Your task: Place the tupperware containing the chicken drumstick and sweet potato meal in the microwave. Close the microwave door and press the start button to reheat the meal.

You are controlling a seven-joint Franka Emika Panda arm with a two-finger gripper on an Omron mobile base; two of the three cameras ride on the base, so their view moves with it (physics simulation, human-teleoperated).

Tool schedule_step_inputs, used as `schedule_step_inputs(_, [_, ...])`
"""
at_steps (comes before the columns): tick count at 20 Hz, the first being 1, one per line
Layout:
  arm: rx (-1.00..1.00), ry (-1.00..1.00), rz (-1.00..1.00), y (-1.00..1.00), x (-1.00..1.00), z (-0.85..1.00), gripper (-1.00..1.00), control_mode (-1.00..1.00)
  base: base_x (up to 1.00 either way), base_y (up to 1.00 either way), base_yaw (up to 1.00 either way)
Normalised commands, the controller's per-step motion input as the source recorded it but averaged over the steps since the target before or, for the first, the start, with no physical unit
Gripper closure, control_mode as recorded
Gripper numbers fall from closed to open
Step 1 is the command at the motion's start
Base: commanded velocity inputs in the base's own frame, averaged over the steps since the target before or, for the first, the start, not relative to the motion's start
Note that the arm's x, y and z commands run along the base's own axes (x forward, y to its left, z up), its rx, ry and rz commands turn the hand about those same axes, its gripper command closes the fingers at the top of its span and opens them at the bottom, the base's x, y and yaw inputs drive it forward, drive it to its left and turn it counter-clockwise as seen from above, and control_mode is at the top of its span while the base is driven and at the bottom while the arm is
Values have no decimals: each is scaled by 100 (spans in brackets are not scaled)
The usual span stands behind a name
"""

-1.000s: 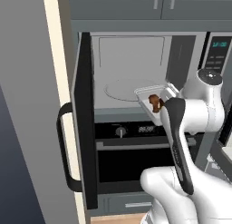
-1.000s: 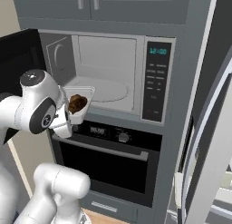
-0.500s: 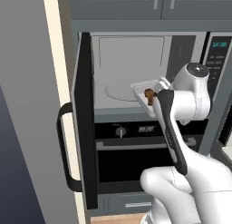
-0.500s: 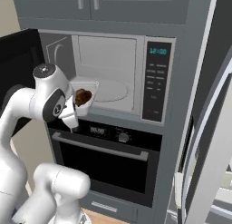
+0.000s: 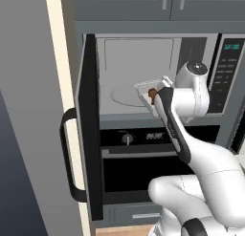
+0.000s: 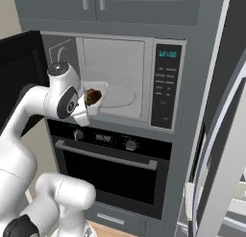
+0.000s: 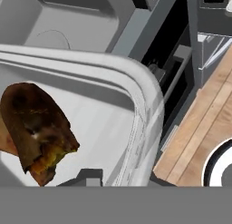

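Gripper (image 5: 154, 100) is clamped narrowly on the near rim of the tupperware (image 5: 149, 89), holding it level at the mouth of the microwave (image 6: 126, 77), in front of the turntable, so the food stays in. One microwave door (image 5: 90, 125) stands swung wide to give room. One tupperware; one brown drumstick (image 7: 34, 130).

pale translucent plastic tupperware (image 7: 136, 105), matt grey steel microwave (image 6: 144, 44), wooden floor (image 7: 199, 137).

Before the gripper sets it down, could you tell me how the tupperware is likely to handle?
The tupperware looks stiff: its rim keeps shape. Held at one edge, it may tip. With no lid, the chicken drumstick could slide.
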Motion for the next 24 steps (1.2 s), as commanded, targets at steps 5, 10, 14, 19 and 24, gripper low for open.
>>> schedule_step_inputs(5, [0, 0, 0, 0, 53, -11, 100, -100, 0, 0, 0])
schedule_step_inputs(10, [0, 0, 0, -5, 51, -22, 100, -100, 0, 0, 0])
schedule_step_inputs(14, [0, 0, 0, -6, 50, -24, 100, -100, 0, 0, 0])
schedule_step_inputs(19, [0, 1, 0, -2, 55, -21, 100, -100, 0, 0, 0])
schedule_step_inputs(24, [0, 2, 0, 0, 65, -11, 100, -100, 0, 0, 0])
